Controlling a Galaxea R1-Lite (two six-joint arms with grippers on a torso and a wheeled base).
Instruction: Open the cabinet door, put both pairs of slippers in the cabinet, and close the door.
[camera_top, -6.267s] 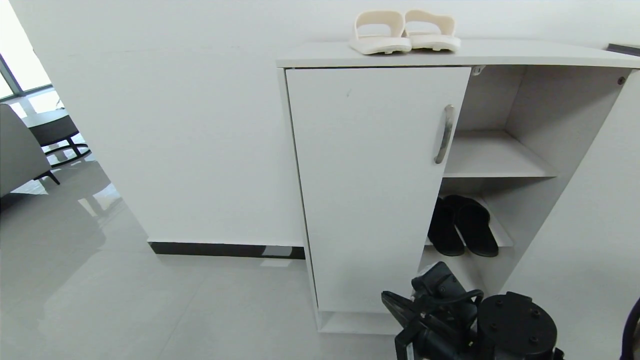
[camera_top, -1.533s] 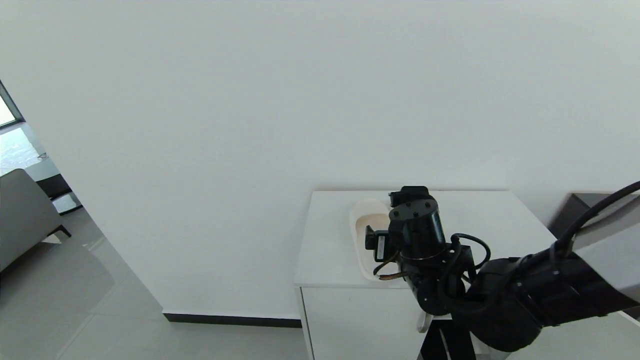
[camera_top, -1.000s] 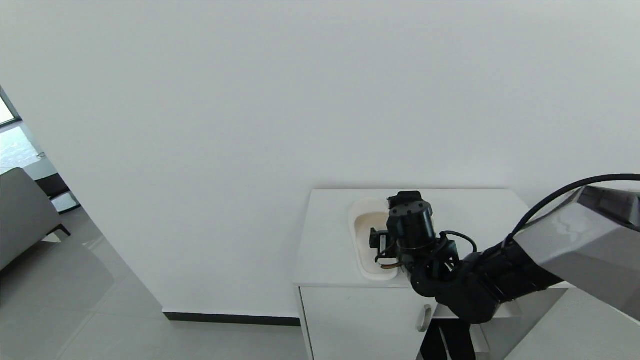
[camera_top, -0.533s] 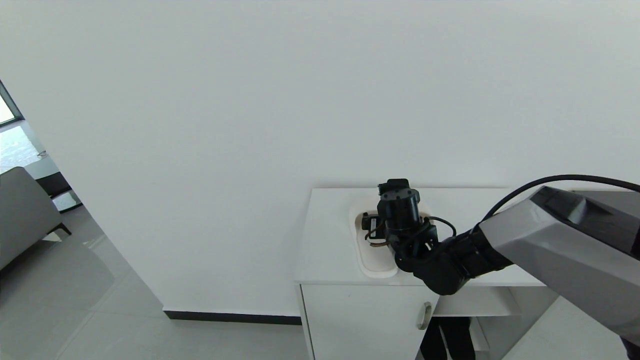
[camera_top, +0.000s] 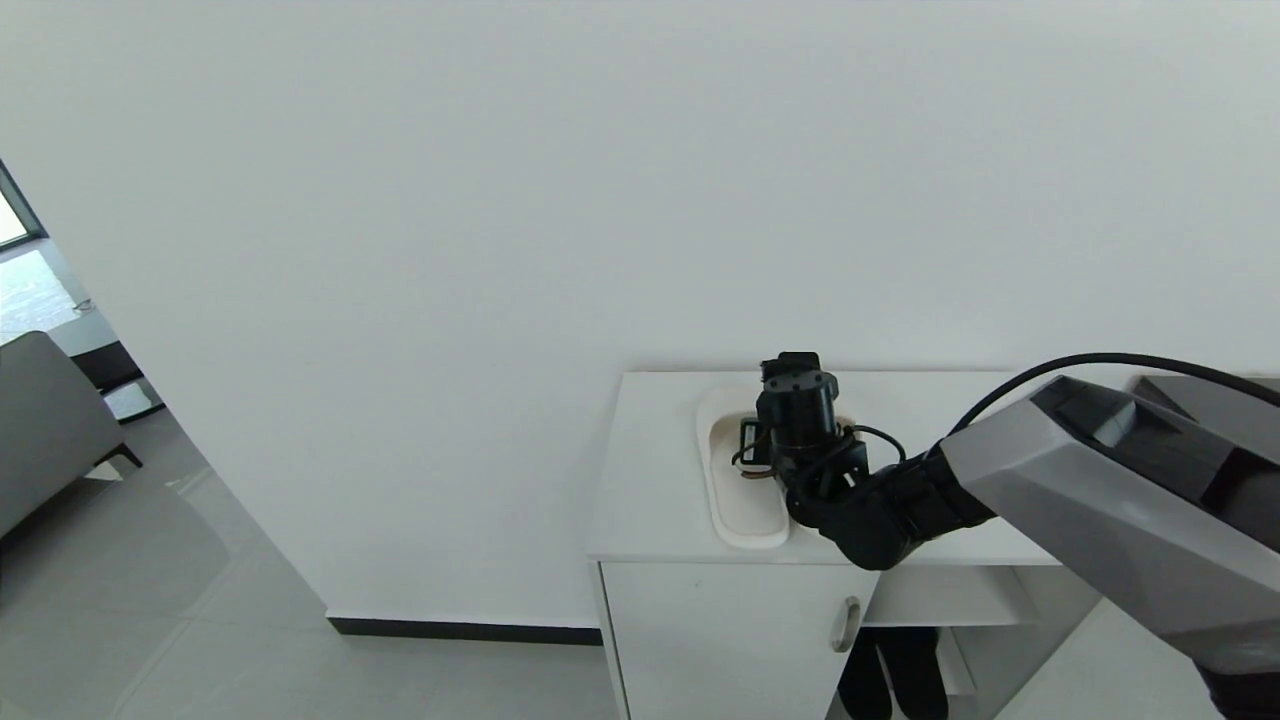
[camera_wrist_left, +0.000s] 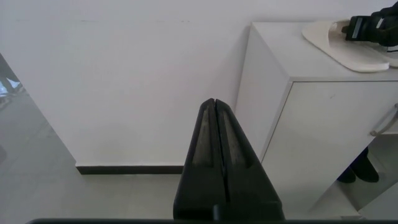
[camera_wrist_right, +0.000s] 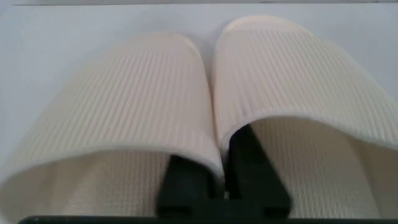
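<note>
- Black rubber-faced fingers (camera_wrist_left: 215, 149) of the left gripper (camera_wrist_left: 215, 124) are pressed flat together with nothing between them. The left wrist view places this gripper low, out in front of the cabinet (camera_top: 650, 480) and off its left side, above the grey floor (camera_top: 150, 620).
- White and shut, the cabinet's left door (camera_top: 720, 640) faces the robot, with a metal handle (camera_top: 848, 622) upright at its right edge.
- Just right of that door the cabinet stands open. A bare shelf (camera_top: 950, 600) shows there, and under it a pair of black slippers (camera_top: 895, 680) lies side by side inside, partly behind the door's edge. The left wrist view catches them as a dark patch low beside the door.
- On the cabinet top the cream slippers (camera_wrist_right: 155, 112) lie side by side and touching, with their heels towards the robot.
- In the head view the right arm (camera_top: 1100, 480) comes in from the right and lies over them, so its wrist covers the fingers and most of the right-hand slipper.
- The right wrist view gives what that angle hides. The right gripper (camera_wrist_right: 221, 165) has one finger pushed under each ribbed strap. The two fingers stand narrow, with the adjoining strap edges pinched between them. Both soles rest on the cabinet top.
- Behind the cabinet rises a plain white wall (camera_top: 500, 200). Far off to the left stands a grey chair (camera_top: 40, 420).
</note>
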